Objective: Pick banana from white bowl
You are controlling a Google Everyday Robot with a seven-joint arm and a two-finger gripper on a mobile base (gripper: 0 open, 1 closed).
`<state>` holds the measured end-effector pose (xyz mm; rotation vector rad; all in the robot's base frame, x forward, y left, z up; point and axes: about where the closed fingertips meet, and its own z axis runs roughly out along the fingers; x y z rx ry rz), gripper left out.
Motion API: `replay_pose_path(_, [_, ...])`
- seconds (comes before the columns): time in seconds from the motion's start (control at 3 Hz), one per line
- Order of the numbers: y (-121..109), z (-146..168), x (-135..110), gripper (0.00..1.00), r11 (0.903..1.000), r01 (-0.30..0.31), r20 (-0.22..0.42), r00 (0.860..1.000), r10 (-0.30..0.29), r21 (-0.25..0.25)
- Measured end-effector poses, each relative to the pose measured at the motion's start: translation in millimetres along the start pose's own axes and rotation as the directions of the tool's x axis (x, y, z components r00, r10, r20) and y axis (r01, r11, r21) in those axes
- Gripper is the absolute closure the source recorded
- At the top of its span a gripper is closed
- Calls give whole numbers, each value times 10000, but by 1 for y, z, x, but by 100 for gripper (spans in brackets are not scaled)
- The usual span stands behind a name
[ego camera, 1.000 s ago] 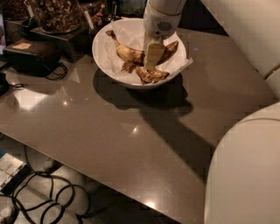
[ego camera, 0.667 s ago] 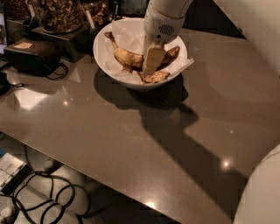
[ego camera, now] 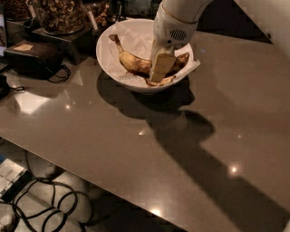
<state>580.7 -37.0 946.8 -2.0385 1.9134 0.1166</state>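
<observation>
Camera view shows the gripper (ego camera: 159,74) (open or closed, I cannot tell) low in the white bowl (ego camera: 102,53), over the banana (ego camera: 131,62), whose length runs up-left from it to the stem.

I see a big brown table (ego camera: 136,149) with bright light spots on it. At its far left sit a snack jar (ego camera: 59,13) and a black box (ego camera: 31,56). Under its near edge, black cables (ego camera: 43,181) lie on the floor (ego camera: 90,213). The gripper (ego camera: 162,68) is over its far side.
</observation>
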Motion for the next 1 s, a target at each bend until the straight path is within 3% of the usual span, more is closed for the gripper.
replay_pose_path(0.33, [34, -11, -7, 100, 9997, -254, 438, 9987, 253, 1])
replay_pose_path(0.67, [75, -33, -32, 100, 9997, -179, 478, 9987, 171, 176])
replay_pose_path(1.0, [75, -33, -32, 100, 9997, -179, 478, 9987, 171, 176])
